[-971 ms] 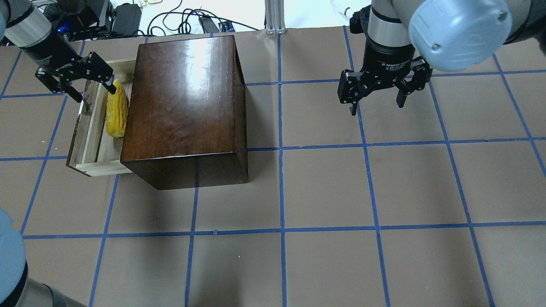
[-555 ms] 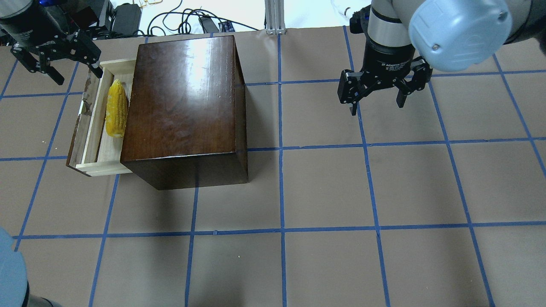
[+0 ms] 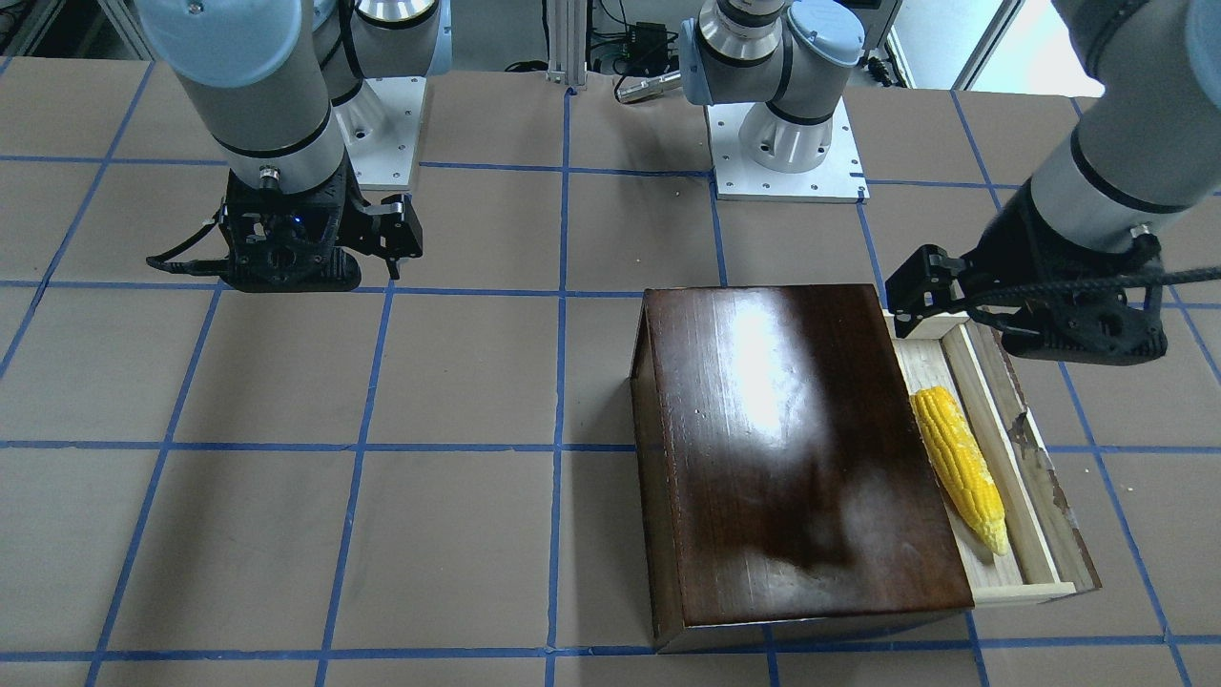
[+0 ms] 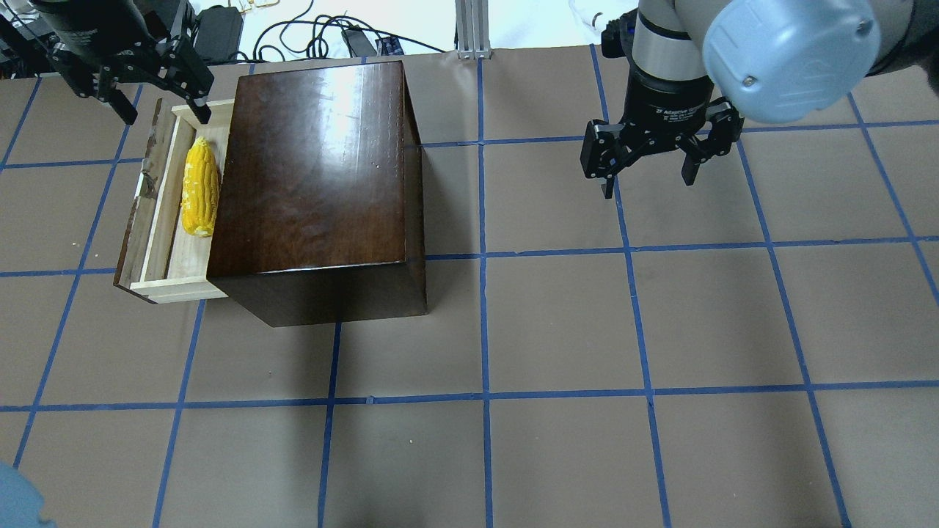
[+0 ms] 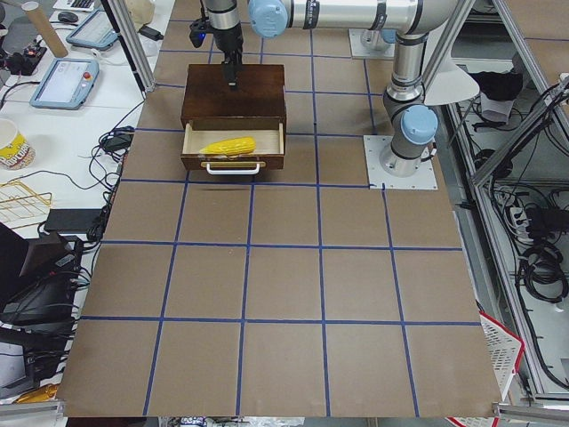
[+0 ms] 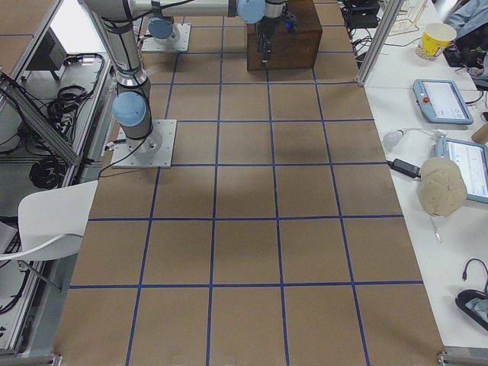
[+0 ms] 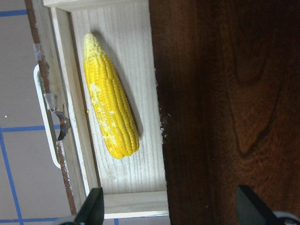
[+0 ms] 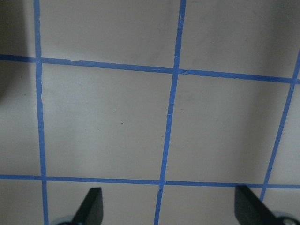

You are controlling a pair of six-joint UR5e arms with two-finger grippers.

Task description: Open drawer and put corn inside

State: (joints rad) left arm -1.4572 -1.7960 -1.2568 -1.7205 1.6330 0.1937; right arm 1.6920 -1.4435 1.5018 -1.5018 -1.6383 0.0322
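Corn (image 4: pixel 200 189) in open drawer (image 4: pixel 188 258): I judge the task done (left gripper (image 4: pixel 167 115), right gripper (image 4: pixel 648 185) spread, empty).

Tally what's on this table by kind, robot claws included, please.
Corn cob: 1
Wooden box: 1
Drawer: 1, pulled out, corn inside
Grippers: 2, left gripper and right gripper, both open
Total: 5
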